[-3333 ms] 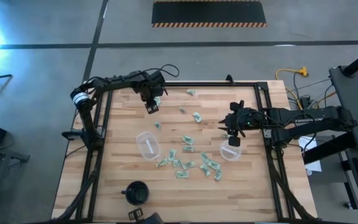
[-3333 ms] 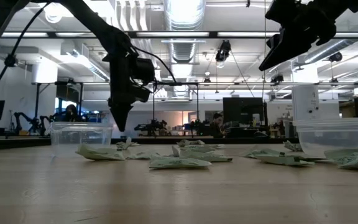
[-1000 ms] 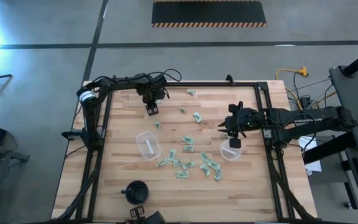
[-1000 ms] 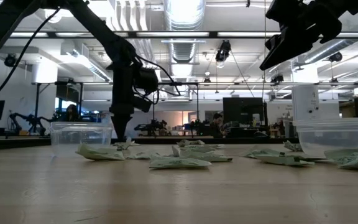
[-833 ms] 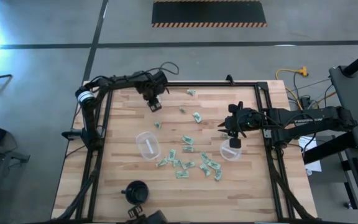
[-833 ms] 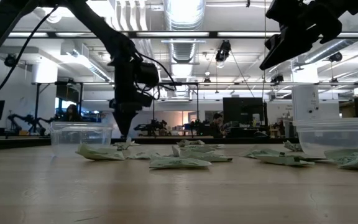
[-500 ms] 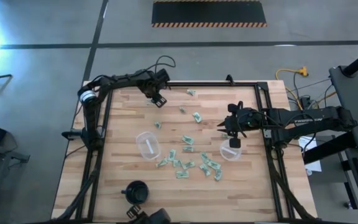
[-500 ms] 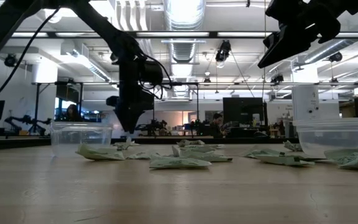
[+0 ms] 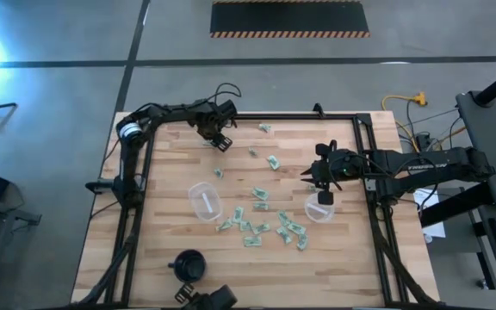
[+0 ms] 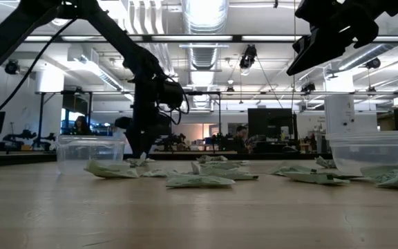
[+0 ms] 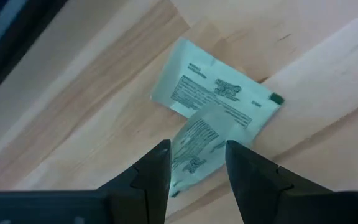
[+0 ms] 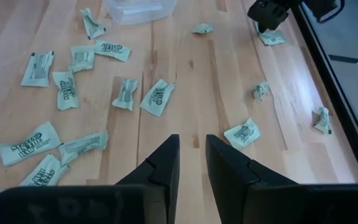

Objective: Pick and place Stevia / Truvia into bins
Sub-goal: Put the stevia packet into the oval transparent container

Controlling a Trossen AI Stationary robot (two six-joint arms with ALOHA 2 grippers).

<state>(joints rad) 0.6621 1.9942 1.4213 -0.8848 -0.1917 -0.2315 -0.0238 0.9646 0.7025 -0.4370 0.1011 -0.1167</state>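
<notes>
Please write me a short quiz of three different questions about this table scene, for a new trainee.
1. True or false: the left gripper hovers over the black round cup.
2. The right gripper hangs above: A) a small round clear plastic cup; B) the black round cup; C) the floor.
3. How many clear plastic cups stand on the wooden table?

Key: 1 false, it is near the far edge; 2 A; 3 two, the second clear cup stands nearer the left arm.

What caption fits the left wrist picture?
Left gripper open over two overlapping packets on the table.
</notes>
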